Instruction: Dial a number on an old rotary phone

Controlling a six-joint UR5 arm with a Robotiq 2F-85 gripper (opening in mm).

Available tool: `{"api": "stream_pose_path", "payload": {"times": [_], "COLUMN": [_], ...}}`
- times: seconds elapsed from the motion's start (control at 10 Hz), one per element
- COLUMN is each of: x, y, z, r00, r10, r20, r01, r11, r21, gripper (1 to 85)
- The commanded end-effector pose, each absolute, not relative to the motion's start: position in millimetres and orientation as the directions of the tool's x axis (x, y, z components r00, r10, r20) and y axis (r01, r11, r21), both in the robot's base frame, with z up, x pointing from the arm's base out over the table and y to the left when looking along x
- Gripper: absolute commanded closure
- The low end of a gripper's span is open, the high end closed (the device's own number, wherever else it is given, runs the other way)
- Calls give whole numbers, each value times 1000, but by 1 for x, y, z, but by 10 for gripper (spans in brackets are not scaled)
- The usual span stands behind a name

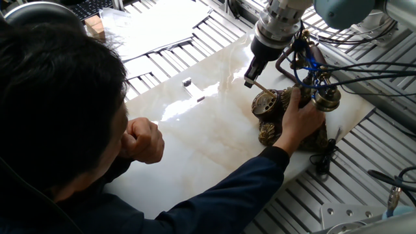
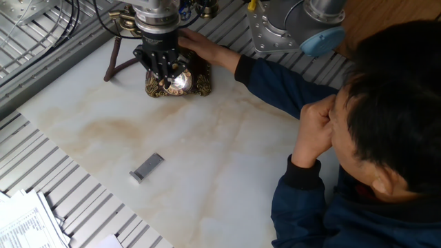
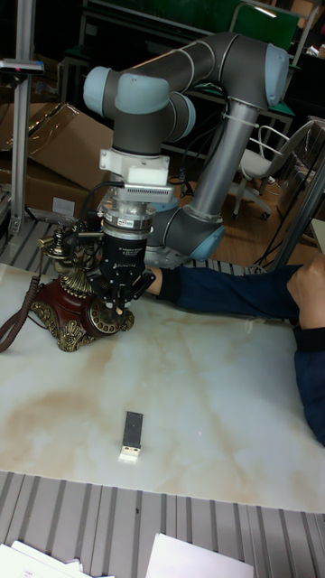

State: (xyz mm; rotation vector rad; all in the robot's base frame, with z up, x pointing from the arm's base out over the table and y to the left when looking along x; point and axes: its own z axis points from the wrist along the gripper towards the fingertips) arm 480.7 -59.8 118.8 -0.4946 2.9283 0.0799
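One fixed view shows the phone near the marble slab's far corner, steadied by a person's hand. Directly above its dial (brass, tilted) the gripper pinches a thin stick angled onto it.

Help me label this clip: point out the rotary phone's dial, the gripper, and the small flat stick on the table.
dial [image 1: 264,101], one fixed view, its face
gripper [image 3: 116,303], tall fixed view, between fingers
small flat stick [image 3: 133,435], tall fixed view, dark body
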Motion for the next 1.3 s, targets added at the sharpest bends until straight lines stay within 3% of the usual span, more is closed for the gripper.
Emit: {"api": "stream_pose_path", "payload": {"times": [0.0, 1.2], "x": [485, 482], "y": [-59, -53], "z": [122, 114], "r00": [-929, -933], "r10": [-321, -303], "r20": [-181, -195], "r01": [-332, -314], "r11": [943, 949], "r21": [29, 27], "gripper": [837, 837]}}
